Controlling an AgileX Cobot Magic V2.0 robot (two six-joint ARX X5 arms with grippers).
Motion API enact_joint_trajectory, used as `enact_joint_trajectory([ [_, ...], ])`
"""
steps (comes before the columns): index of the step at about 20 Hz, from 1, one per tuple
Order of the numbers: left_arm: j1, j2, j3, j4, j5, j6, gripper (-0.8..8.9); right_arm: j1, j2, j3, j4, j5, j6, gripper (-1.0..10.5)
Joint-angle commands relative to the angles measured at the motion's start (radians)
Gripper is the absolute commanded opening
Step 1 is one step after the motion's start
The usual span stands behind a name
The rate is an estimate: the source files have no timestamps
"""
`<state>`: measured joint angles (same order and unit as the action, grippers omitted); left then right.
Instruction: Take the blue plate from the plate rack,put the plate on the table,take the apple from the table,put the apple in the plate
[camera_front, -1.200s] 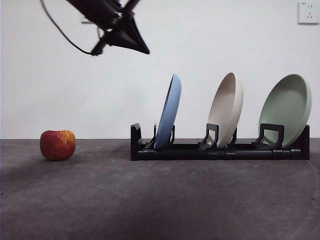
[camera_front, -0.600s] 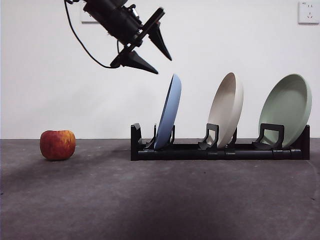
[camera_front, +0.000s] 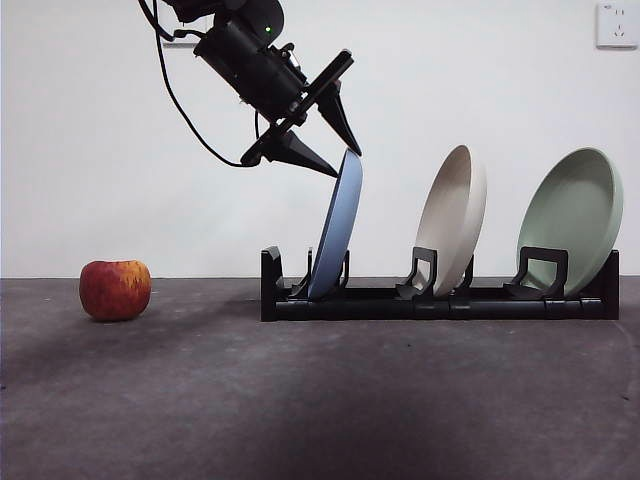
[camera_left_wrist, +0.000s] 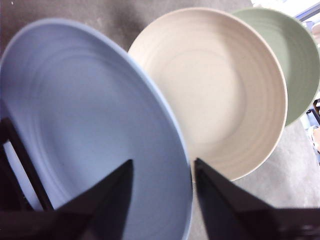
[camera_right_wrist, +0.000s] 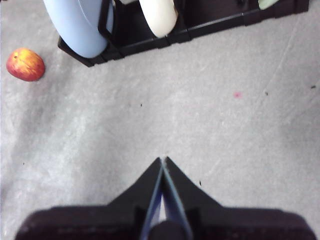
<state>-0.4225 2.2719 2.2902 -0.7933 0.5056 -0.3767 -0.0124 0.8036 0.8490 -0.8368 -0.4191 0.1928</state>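
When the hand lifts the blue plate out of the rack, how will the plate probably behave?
The blue plate probably stays stiff, as it stands on edge without sagging. Its matte surface may give fair grip, but the left hand straddles only the thin top rim, so the plate could swing or pivot. It looks light for its size.

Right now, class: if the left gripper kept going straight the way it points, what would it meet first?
Most likely the top rim of the blue plate: the left gripper has open jaws straddling that rim, so the plate would slide between them.
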Motion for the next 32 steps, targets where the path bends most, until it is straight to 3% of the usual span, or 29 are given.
enact_joint_trajectory([
  [1, -0.012, 0.006, -0.003, 0.006, -0.005, 0.014, 1.78, 0.000, 0.000, 0.005, -0.005, 0.000, -0.013, 0.0],
  [2, -0.014, 0.006, -0.003, 0.009, -0.007, 0.014, 1.76, 0.000, 0.000, 0.005, -0.005, 0.000, -0.013, 0.0],
  [6, -0.020, 0.006, -0.003, 0.014, -0.009, 0.021, 0.18, 0.000, 0.000, 0.005, -0.010, 0.000, -0.013, 0.0],
  [12, -0.009, 0.006, -0.001, 0.026, 0.007, -0.005, -0.05, 0.000, -0.001, 0.005, -0.029, 0.000, -0.015, 0.0],
  [18, 0.024, 0.005, 0.065, 0.019, 0.102, -0.026, -0.06, 0.000, 0.000, 0.005, -0.029, 0.000, -0.020, 0.0],
  [24, 0.039, 0.005, 0.307, -0.139, 0.176, -0.038, -0.06, 0.000, 0.000, 0.005, -0.029, 0.000, -0.021, 0.0],
  [28, 0.027, 0.005, 0.546, -0.319, 0.182, 0.076, -0.06, 0.000, 0.000, 0.005, -0.029, 0.001, -0.025, 0.0],
  [32, -0.003, 0.005, 0.746, -0.414, 0.183, 0.093, -0.07, 0.000, 0.000, 0.005, -0.029, 0.004, -0.047, 0.0],
])
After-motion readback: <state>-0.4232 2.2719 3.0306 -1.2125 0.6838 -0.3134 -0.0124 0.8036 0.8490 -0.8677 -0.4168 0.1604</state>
